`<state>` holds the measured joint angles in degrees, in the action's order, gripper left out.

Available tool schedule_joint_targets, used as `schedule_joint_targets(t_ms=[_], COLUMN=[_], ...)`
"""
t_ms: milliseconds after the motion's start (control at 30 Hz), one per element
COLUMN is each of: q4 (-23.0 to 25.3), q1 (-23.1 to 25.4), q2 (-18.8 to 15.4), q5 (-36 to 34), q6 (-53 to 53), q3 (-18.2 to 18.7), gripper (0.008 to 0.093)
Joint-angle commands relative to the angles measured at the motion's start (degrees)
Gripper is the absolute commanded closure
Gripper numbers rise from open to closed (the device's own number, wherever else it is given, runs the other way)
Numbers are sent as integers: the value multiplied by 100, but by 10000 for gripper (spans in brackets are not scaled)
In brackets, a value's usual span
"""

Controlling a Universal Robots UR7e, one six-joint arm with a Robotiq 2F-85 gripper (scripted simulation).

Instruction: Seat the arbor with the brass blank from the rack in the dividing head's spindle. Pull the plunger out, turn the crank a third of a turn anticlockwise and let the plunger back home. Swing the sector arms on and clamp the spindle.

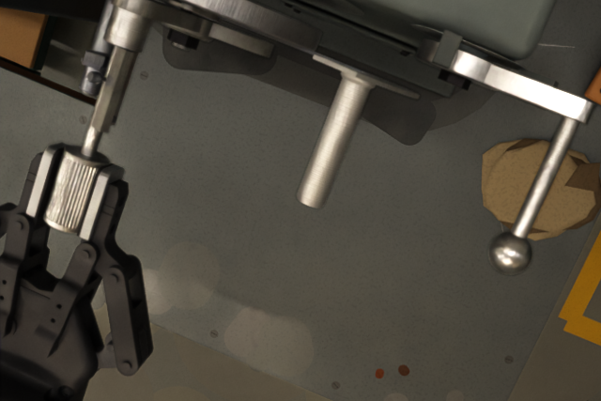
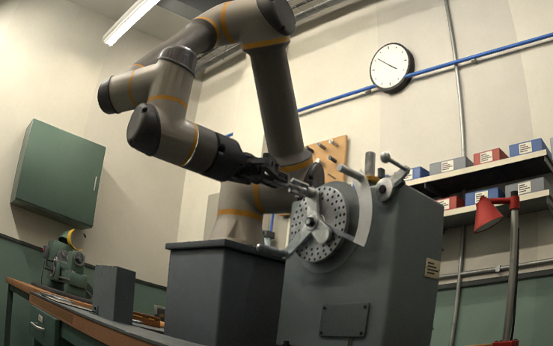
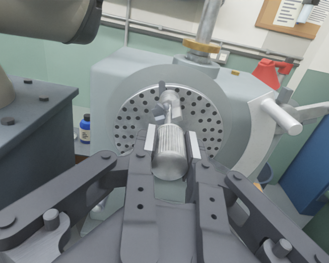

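My gripper is closed on the knurled plunger knob, which stands out from the crank arm in front of the dividing head's drilled index plate. The plunger's thin stem runs from the knob back to the crank. The sector arms lie across the plate's face. The sector arms' plain handle sticks out to the right. The ball-ended clamp lever is at the far right. The arbor with its brass blank stands in the spindle on top of the head.
A dark grey pedestal block stands just left of the dividing head, carrying the arm's base. A blue bottle sits between them. A red lamp on a post stands to the right, and a crumpled rag lies on the bench.
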<state>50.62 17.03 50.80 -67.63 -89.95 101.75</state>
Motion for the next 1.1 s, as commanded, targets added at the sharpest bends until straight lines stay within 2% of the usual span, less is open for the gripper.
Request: schedule_joint_targets(t_ms=[0, 400, 1067], q4=[14, 14, 14], q1=[-12, -12, -12], q2=[7, 7, 7], q5=[-1, -1, -1], q6=[-2, -5, -5], q3=[-16, -16, -16], gripper=[934, 934, 534])
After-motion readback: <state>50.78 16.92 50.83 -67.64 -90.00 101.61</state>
